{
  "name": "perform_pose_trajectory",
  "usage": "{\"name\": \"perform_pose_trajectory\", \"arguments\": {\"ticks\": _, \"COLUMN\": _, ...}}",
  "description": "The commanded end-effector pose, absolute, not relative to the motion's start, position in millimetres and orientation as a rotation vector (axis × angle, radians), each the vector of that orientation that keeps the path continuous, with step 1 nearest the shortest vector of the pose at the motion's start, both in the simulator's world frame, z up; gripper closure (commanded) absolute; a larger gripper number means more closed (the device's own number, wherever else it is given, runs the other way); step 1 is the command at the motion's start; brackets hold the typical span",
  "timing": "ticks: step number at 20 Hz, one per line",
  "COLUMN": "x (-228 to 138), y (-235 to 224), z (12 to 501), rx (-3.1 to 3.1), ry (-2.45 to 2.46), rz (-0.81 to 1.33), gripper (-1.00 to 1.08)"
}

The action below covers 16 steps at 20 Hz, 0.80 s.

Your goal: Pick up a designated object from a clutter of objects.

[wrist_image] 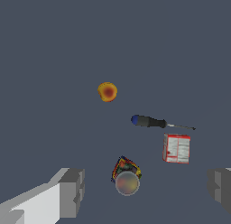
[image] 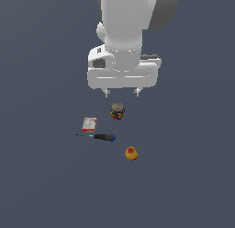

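The gripper [image: 122,92] hangs with fingers apart at the exterior view's upper centre, above the jar [image: 117,111], the box [image: 89,124] lower left.

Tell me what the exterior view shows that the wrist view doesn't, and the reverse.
Only the exterior view shows the arm's white body and the whole pincer hanging above the floor, over the jar rather than the box. Only the wrist view shows the print on the box's face, and the fingertips close up, wide apart. Both show the box, the jar, the screwdriver and the fruit, all untouched, with the pincer open.
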<state>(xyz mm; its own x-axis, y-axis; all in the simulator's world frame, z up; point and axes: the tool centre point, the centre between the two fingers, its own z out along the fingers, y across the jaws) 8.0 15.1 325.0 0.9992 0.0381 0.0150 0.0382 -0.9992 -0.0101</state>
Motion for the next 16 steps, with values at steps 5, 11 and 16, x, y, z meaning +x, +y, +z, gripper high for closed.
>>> {"name": "perform_pose_trajectory", "arguments": {"ticks": 5, "x": 9, "y": 9, "z": 316, "rx": -3.129, "ry": -0.055, "rz": -0.021, "gripper": -0.92}}
{"name": "perform_pose_trajectory", "arguments": {"ticks": 11, "x": 11, "y": -9, "z": 286, "rx": -3.123, "ry": -0.045, "rz": -0.019, "gripper": -0.92}}
{"name": "perform_pose_trajectory", "arguments": {"ticks": 16, "x": 11, "y": -35, "z": 247, "rx": -3.118, "ry": -0.03, "rz": -0.018, "gripper": -0.92}}
